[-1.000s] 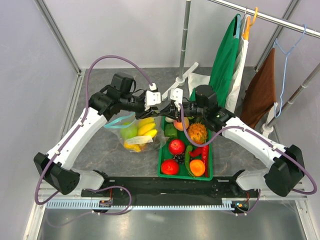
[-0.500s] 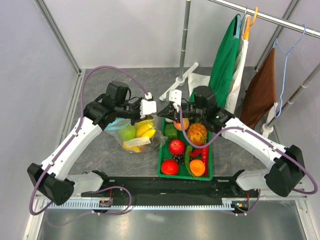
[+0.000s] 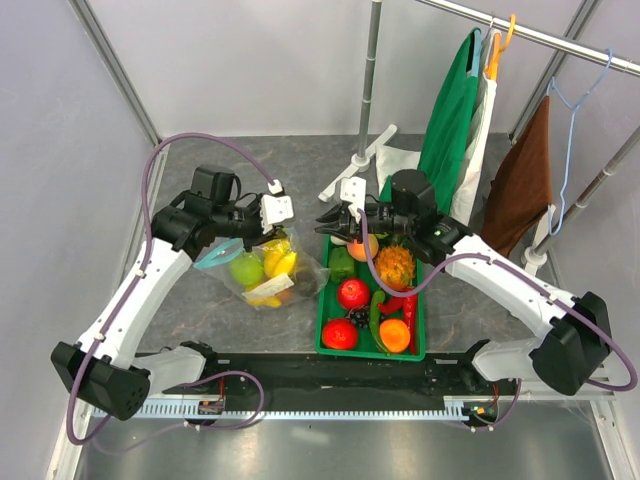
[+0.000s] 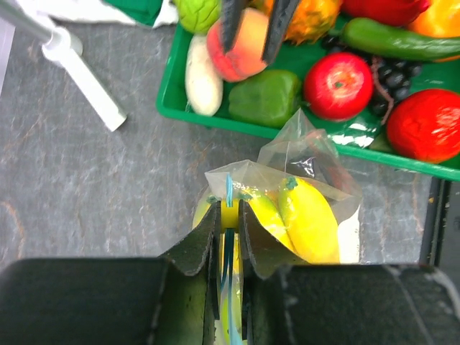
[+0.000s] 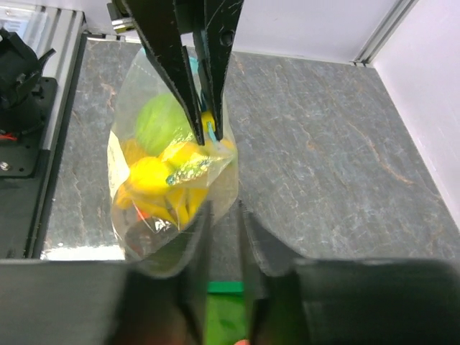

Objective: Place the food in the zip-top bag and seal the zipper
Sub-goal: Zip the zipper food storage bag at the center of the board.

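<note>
The right hand [image 5: 224,213] had just let go, slightly open, empty; the left hand [image 4: 228,215], clamped on the zipper [image 4: 228,190], had pulled the bag [image 3: 272,276] leftward: sealing likely underway.

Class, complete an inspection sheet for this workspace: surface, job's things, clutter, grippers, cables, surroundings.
Surface: grey mottled table.
Job's things: zip-top bag holds banana bunch and green apple; more food lies in green crate.
Clutter: white stand leg on the table.
Grippers: left gripper shut on the zipper; right gripper open, holding nothing.
Cables: purple cable loops above each arm.
Surroundings: green garment and others hang on a rail; plain walls.
</note>
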